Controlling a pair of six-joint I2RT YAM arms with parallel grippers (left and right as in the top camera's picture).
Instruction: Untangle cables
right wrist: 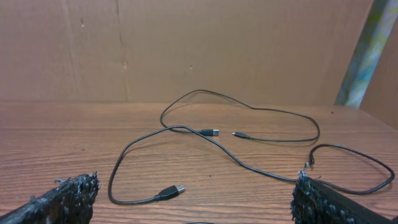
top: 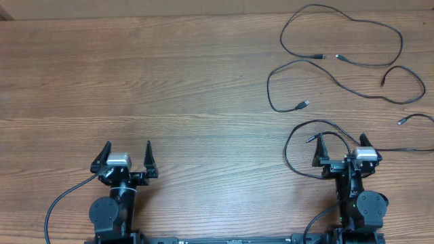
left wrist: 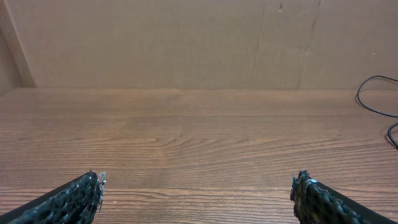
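**Cables on the table, seen from above and from both wrists.** Three black cables lie separate, none held, all ahead of the right gripper on the wooden table.

- **Far cable**: this one is farthest from the right gripper. It forms one wide loop with its long axis running left to right. Its two plug ends face each other on the loop's near side.
- **Middle cable**: it lies between the far cable and the right gripper and also runs left to right. A silver plug sits at its near left end, and the other end curls back at the right.
- **Near cable**: it curves in a loop just left of the right gripper, and one strand crosses the gap between the fingers. Contact cannot be told.

The right gripper stands spread wide and grasps nothing. The left gripper, well to its left, is likewise released over bare wood.

From the right wrist, a cardboard wall stands behind the cables. Nothing lies over them.
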